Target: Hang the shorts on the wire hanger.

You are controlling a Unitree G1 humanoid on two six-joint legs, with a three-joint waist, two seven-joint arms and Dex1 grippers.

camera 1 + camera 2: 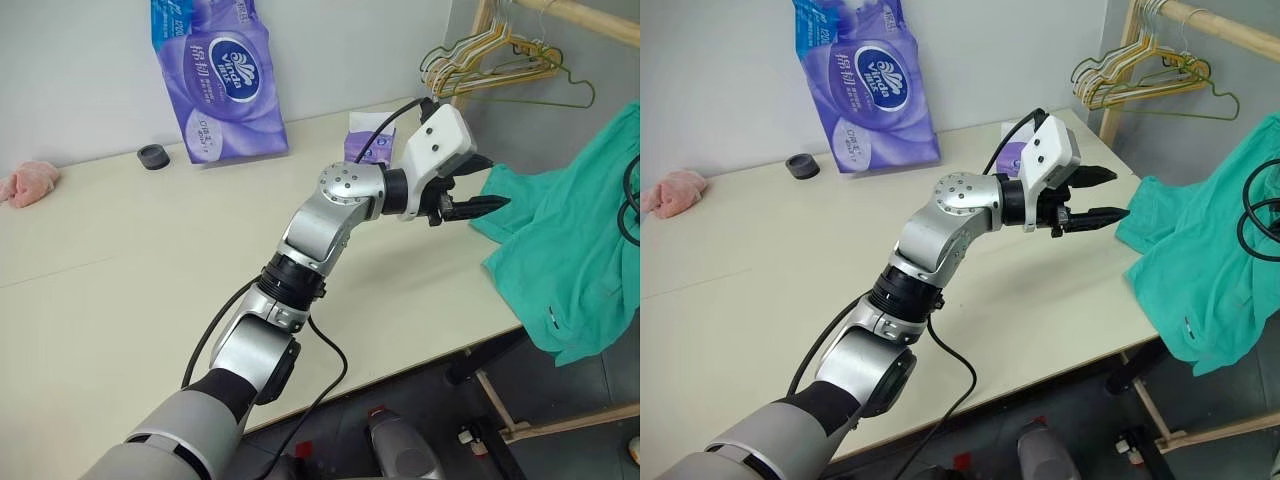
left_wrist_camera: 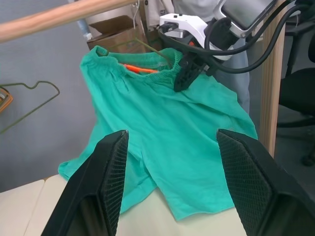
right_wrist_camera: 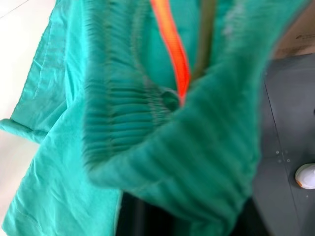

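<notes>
The teal-green shorts (image 1: 570, 260) hang off the table's right end, their lower part resting on the tabletop corner. My right gripper (image 2: 183, 78) is at the gathered waistband and holds it up high. The orange drawstring (image 3: 172, 44) shows inside the waistband. Beside it runs a thin olive wire, the wire hanger (image 3: 206, 37), partly hidden by fabric. My left gripper (image 1: 495, 182) reaches across the table and points level at the shorts. It is open, a little short of the cloth, with nothing between its fingers (image 2: 110, 177).
A bunch of gold and green hangers (image 1: 490, 55) hangs on a wooden rail (image 1: 590, 20) at the back right. On the cream table (image 1: 150, 260) are a purple tissue pack (image 1: 222, 80), a small purple packet (image 1: 368, 140), a black ring (image 1: 153, 157) and a pink cloth (image 1: 30, 183).
</notes>
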